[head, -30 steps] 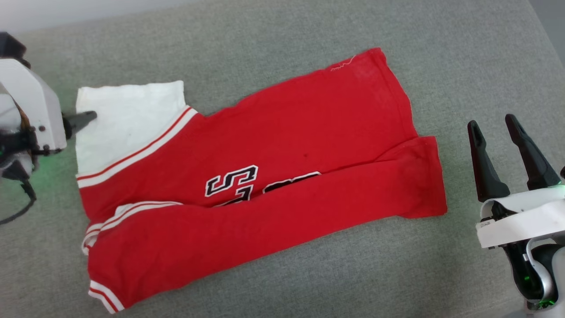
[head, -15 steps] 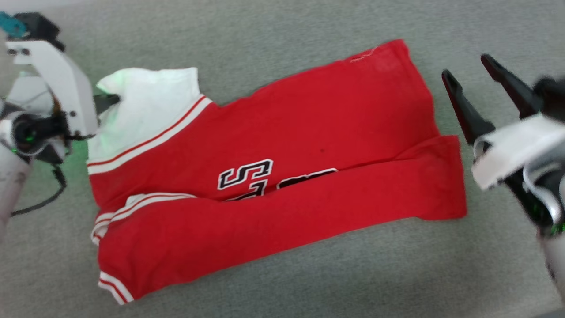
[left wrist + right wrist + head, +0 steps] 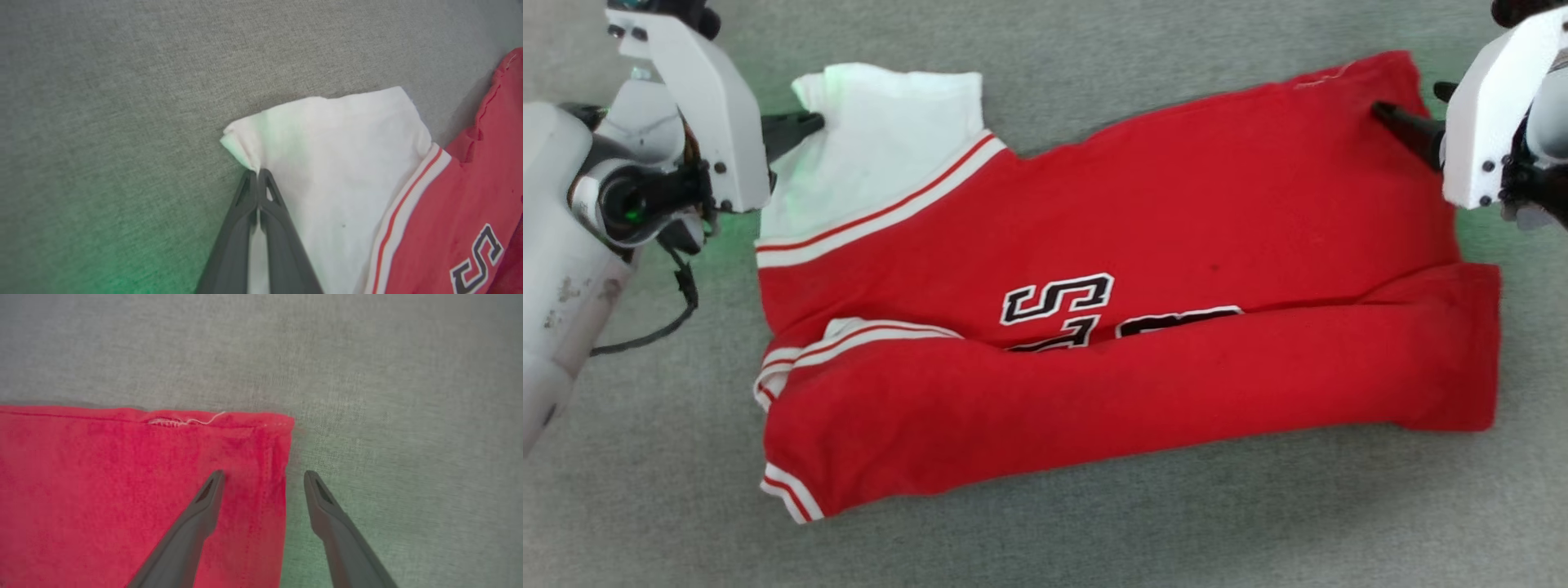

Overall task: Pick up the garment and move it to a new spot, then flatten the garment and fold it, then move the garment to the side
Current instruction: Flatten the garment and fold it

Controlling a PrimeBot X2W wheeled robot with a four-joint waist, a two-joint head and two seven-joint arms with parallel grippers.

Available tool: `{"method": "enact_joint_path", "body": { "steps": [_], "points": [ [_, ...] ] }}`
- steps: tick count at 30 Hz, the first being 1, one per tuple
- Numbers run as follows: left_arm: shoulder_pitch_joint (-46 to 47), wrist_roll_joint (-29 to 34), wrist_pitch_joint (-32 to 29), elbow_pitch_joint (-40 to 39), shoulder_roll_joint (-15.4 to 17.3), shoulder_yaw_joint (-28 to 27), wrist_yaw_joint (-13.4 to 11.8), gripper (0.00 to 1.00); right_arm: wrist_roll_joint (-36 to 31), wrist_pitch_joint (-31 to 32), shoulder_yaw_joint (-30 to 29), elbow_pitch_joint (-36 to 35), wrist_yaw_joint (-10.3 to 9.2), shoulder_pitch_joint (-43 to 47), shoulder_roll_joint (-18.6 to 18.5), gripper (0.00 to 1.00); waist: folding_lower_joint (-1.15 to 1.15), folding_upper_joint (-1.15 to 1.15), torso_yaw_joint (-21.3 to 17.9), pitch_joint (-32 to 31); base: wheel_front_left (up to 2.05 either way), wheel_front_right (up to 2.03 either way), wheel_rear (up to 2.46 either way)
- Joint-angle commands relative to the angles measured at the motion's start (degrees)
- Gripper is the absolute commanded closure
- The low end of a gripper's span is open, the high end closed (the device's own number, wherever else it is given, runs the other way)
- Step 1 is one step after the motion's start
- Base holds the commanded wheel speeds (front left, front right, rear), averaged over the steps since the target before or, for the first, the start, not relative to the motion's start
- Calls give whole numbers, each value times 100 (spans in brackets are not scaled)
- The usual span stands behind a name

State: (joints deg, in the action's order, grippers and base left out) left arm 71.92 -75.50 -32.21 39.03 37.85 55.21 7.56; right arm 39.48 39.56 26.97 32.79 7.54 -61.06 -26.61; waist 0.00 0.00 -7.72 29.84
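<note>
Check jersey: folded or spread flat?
Partly folded: the jersey has its near side doubled over the front, hiding the lower part of the lettering.

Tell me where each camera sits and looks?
Head view: on the head, looking down at the red jersey shirt with white sleeves on grey woven fabric; left pincer and right pincer show at upper corners.
Left wrist view: on that wrist, along shut fingers pinching the white sleeve corner.
Right wrist view: on that wrist, along open fingers at the red hem corner.
Shared: head and left wrist both show the letter S.
</note>
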Motion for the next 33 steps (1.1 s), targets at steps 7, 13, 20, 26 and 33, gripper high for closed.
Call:
{"method": "enact_joint_path", "body": {
  "steps": [7,13,20,26,33],
  "points": [
    [6,-170,97,16,22,194,-22,100,355,282,241,386,-11,-320,-127,0,0,0,191,180,0,0,0],
    [79,-284,293,-109,-43,291,-22,100,552,67,434,558,-11,-391,-153,100,0,0,276,187,0,0,0],
    [-20,-446,885,-415,-38,348,-14,100,795,-773,691,328,-11,-222,-332,100,0,0,394,-198,0,0,0],
    [-432,-713,1535,-1250,246,372,-14,100,1291,-1220,1070,-266,-11,349,-738,100,0,0,507,-798,0,0,0],
    [-1150,-812,2197,-2579,880,584,-14,100,1836,-1578,1561,-1413,-11,1225,-1751,100,0,0,671,-1272,0,0,0]
  ]
}}
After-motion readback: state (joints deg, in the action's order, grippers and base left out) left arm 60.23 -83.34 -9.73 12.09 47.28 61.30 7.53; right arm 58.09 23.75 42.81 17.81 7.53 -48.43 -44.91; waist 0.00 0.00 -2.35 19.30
